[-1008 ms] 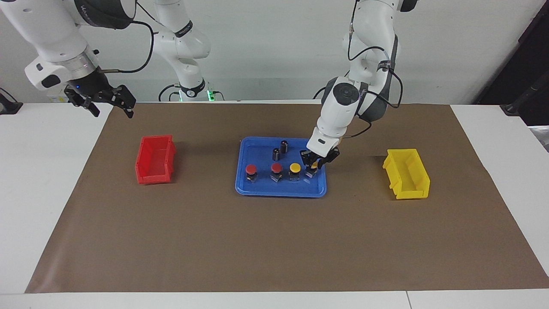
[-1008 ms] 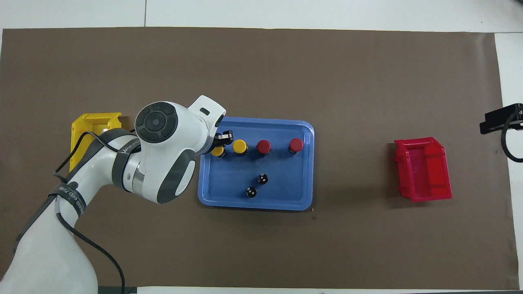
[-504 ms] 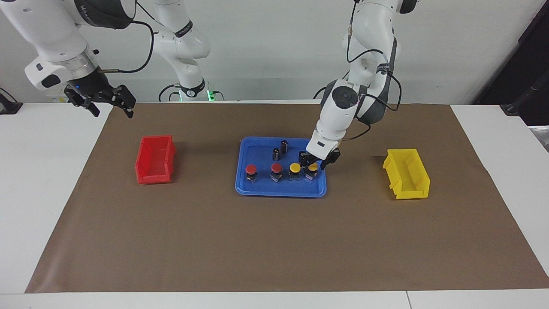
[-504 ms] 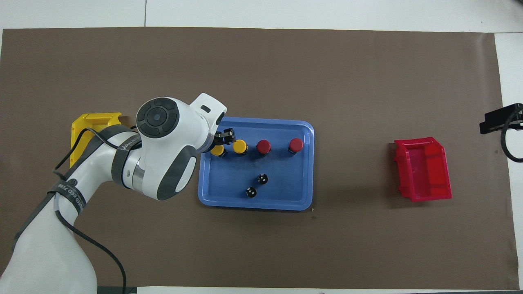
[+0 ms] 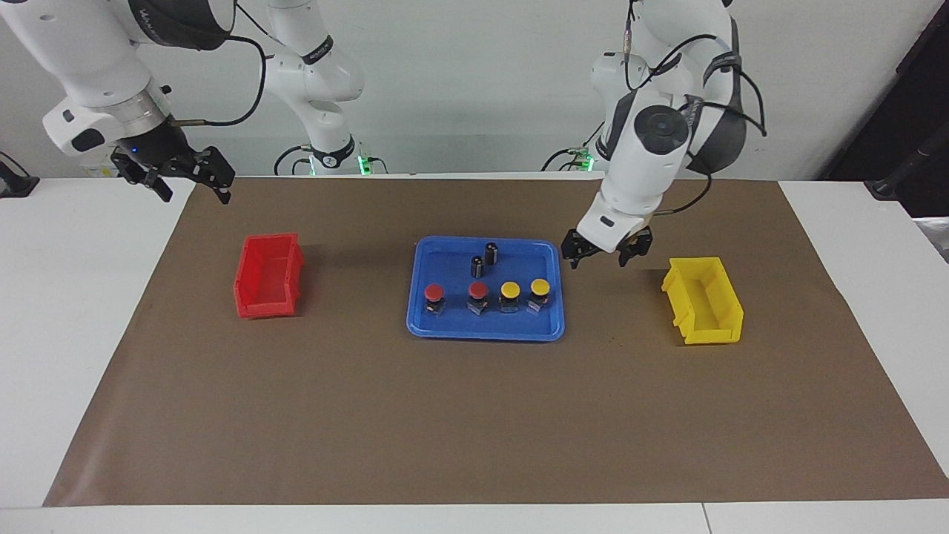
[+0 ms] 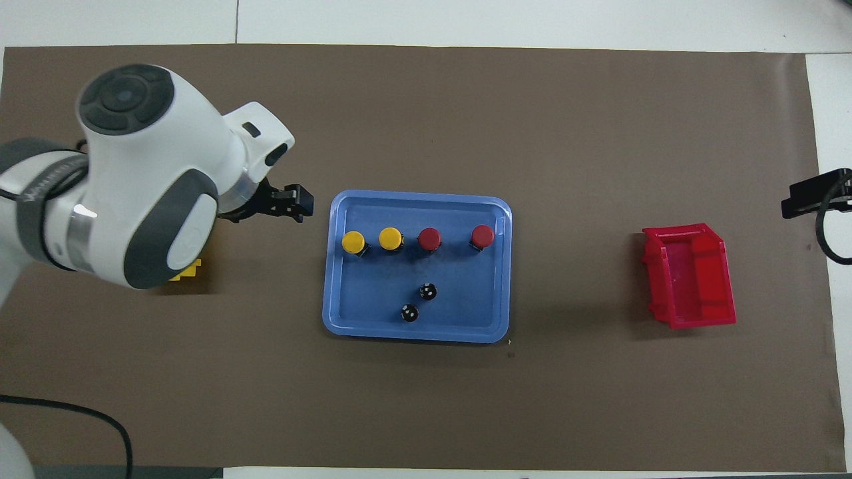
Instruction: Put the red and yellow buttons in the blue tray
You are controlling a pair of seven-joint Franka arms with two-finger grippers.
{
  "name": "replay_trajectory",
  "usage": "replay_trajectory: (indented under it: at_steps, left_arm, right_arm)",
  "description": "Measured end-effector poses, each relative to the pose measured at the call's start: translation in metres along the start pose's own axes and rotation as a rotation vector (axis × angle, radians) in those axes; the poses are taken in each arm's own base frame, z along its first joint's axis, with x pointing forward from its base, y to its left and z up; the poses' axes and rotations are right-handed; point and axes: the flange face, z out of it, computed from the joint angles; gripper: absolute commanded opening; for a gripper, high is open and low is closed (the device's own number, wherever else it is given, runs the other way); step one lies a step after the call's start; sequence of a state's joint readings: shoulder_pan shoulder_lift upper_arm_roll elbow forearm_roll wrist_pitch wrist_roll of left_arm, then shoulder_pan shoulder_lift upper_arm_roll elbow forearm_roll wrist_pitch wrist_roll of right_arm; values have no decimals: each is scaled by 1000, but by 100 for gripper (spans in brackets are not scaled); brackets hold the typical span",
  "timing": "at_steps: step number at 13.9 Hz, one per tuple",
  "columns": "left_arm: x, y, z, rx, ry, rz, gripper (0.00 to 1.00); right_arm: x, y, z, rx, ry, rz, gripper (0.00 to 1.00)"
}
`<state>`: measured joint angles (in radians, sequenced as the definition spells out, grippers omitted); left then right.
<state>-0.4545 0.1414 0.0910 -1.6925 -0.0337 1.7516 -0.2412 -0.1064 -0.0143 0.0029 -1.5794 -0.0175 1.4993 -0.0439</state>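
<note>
One camera sits high across the worktop (image 5: pixel 474 415) and faces the robots, far enough to take in both arms and the wall. The other hangs high above the robots' end and looks steeply down. Both share the brown mat (image 6: pixel 466 120) and the blue tray (image 5: pixel 445 330), which lies beside the left tool (image 5: pixel 606 252).

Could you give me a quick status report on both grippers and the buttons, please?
Left gripper open, empty, between blue tray and yellow bin. Right gripper open, waiting. Four buttons in tray.
</note>
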Motion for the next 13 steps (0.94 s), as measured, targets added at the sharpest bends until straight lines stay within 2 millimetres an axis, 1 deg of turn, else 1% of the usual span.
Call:
replay_trajectory:
  at_steps: [1,2,3,5,7,9,10,13]
  left_arm:
    - [3,-26,-15,-8,15,15,100]
    - [3,-51,-30,-15,30,18,100]
    - [-2,-74,-44,-19,35,9,100]
    - [-16,-112,-63,-26,18,-30,100]
    - [-24,-142,-77,-33,23,-14,100]
    - [-26,-158,-92,-53,42,-8,100]
    - [-28,-162,-96,-62,40,-2,100]
    - [-29,-164,-103,-66,37,29,100]
  right_arm:
    - [0,0,0,0,0,0,100]
    - [0,0,0,0,0,0,100]
    - [0,0,0,0,-1,0,100]
    - [0,0,0,0,-1,0,100]
    - [0,0,0,0,-2,0,100]
    - [0,0,0,0,-4,0,100]
    - [0,0,0,0,-4,0,100]
    - [0,0,0,0,-5,0,100]
